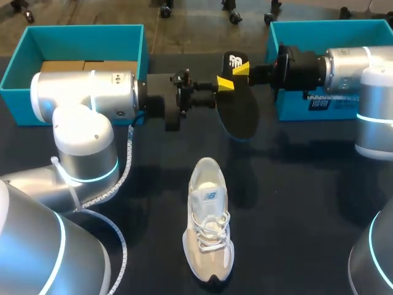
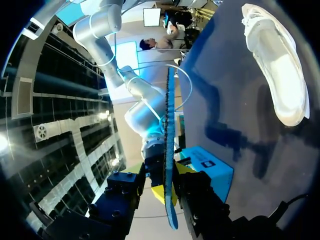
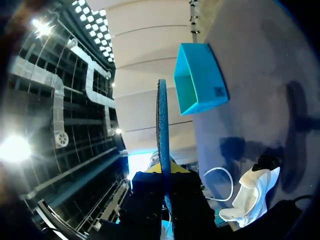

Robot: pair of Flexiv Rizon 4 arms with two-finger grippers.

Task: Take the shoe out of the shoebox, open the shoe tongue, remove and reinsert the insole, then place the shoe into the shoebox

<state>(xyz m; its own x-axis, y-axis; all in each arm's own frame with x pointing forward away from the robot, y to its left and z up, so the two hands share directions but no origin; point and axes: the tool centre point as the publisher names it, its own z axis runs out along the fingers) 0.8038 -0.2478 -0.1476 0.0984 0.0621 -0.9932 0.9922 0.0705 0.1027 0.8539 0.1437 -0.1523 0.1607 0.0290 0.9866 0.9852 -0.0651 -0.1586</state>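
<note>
A black insole (image 1: pixel 239 110) with a white logo hangs in the air over the back of the table, between my two arms. My right gripper (image 1: pixel 241 69) is shut on its heel end; in the right wrist view the insole's (image 3: pixel 162 125) thin edge runs straight out from that gripper (image 3: pixel 165 175). My left gripper (image 1: pixel 225 83) is at the insole's side, open. In the left wrist view its fingers stand close on either side of the insole's edge (image 2: pixel 169 125), the gripper (image 2: pixel 170 187) not clamped. The white and beige shoe (image 1: pixel 209 227) lies on the table nearer me, toe toward me.
Two teal shoeboxes stand at the back: the left one (image 1: pixel 86 31) holds brown cardboard (image 1: pixel 89 66), the right one (image 1: pixel 325 27) sits behind my right arm. The dark tabletop (image 1: pixel 295 203) stretches between the shoe and the boxes.
</note>
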